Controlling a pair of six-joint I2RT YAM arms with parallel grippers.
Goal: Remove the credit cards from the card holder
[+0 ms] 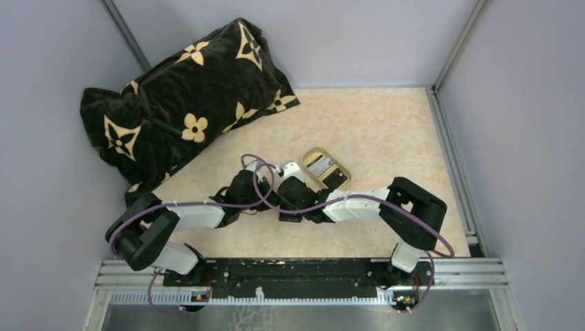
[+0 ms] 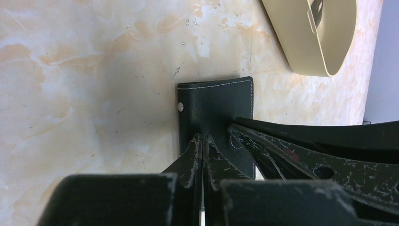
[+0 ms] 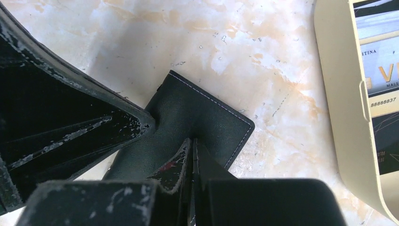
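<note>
**Both my grippers pinched on one black card holder, tray of cards alongside**

Three plain grey walls [image 1: 345, 34] close in around me, with two metal frame posts [image 1: 455, 43] in the far corners. Beneath my fingertips lies one table [image 1: 386, 131], a beige surface veined like marble and dusted with small specks.

One large black pillow [image 1: 186, 103] printed with cream flowers slumps well away, beyond and left of my left gripper [image 2: 203, 139].

My two arms [image 1: 186, 215] bend inward so their tips almost meet.

One gold-rimmed oval tray [image 3: 339, 94] sits near my right gripper [image 3: 192, 143], off its right side, apart from the holder. In it lie overlapping cards [image 3: 383, 80]: I make out a pale face, a gold face with printed digits and a dark face, but cannot count them surely.

One card holder [image 2: 216, 101], flat black leather with pale stitching, lies on the table directly under both sets of fingertips. Each gripper is closed tight, its tips nipping the holder's cover, which buckles upward between them.

One small silver snap stud [image 2: 180, 107] shows on the holder's edge, left of my left fingertips.
</note>
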